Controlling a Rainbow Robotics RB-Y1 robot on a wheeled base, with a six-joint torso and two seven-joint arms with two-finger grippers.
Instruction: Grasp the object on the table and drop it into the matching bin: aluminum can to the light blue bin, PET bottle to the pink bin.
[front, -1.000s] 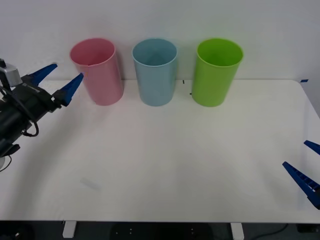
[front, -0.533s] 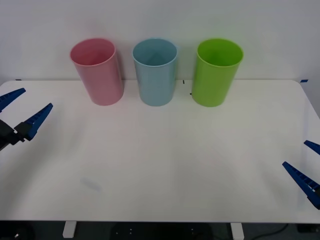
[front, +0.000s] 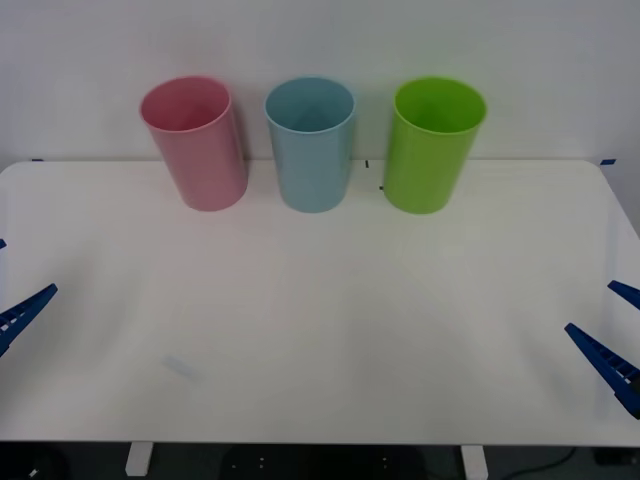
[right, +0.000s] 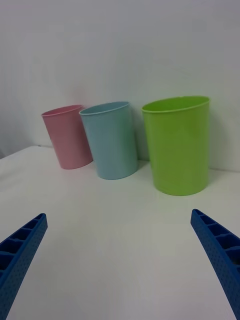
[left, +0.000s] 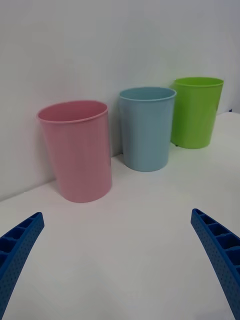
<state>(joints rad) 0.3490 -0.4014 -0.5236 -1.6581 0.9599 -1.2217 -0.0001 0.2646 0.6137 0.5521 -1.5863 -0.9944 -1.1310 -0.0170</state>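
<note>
White wall rises behind the table (front: 320, 330), a wide white top with rounded corners. Along its far edge three round bins stand upright in a row, close to one another but not touching: the pink bin (front: 195, 143) nearest the far left corner, the light blue bin (front: 312, 143) in the middle, and a bright green bin (front: 432, 143) on the right side of the row.

At the table's left edge, towards the near side, the left claw (left: 120, 260) is spread wide, its ribbed blue fingers (left: 19, 245) far apart with bare tabletop between them; one fingertip shows at that edge in the front view. It holds nothing.

At the right edge, also near the front, the right claw (front: 622, 335) is likewise wide apart and holds nothing, its blue fingers (right: 220, 250) well separated and facing the row of bins across the table.

Whether the aluminum can lies inside one of the bins cannot be told.
</note>
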